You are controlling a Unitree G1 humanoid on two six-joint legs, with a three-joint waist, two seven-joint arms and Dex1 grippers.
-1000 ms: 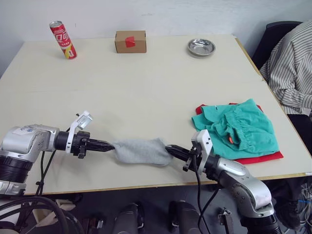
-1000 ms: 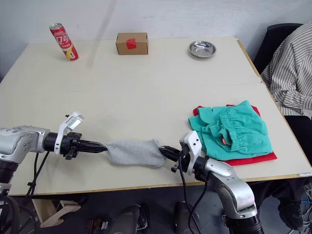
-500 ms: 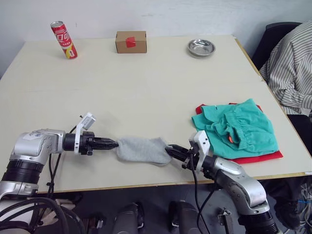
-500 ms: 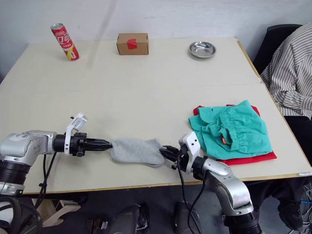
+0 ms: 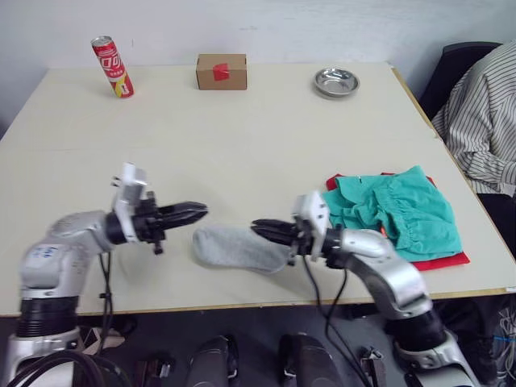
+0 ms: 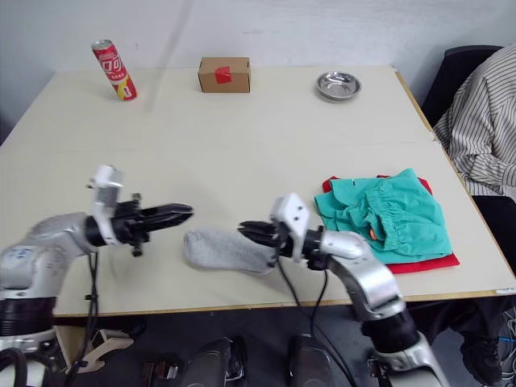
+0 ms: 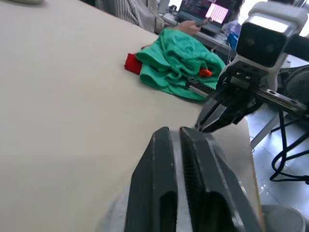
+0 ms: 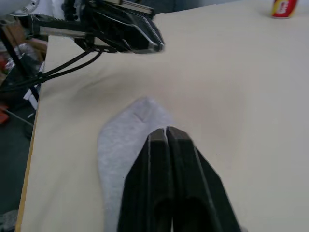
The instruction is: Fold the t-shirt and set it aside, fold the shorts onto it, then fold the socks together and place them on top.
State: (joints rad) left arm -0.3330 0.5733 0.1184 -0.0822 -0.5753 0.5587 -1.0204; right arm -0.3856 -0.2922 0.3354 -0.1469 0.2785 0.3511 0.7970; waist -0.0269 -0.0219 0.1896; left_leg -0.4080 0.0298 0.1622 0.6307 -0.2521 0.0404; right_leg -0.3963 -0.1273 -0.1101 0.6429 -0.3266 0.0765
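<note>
The grey socks [image 5: 235, 248] lie as one flat bundle near the table's front edge. My left gripper [image 5: 200, 212] hovers just above and left of their left end, shut and empty. From the right, my right gripper [image 5: 256, 229] reaches over the bundle's right half, shut, with nothing seen between its fingers; in the right wrist view the socks [image 8: 120, 145] spread beneath it. The teal shorts [image 5: 395, 214] rest crumpled on the red t-shirt [image 5: 442, 260], which shows as an edge under them at the front right.
At the table's far edge stand a red can [image 5: 112, 66], a cardboard box [image 5: 221, 71] and a metal bowl [image 5: 335, 81]. A person in a striped shirt [image 5: 484, 121] sits by the right edge. The table [image 5: 242, 145] is bare in the middle.
Both grippers have let go of the socks' ends and risen off them. The left one has moved mainly up and slightly right; the right has moved left over the bundle.
</note>
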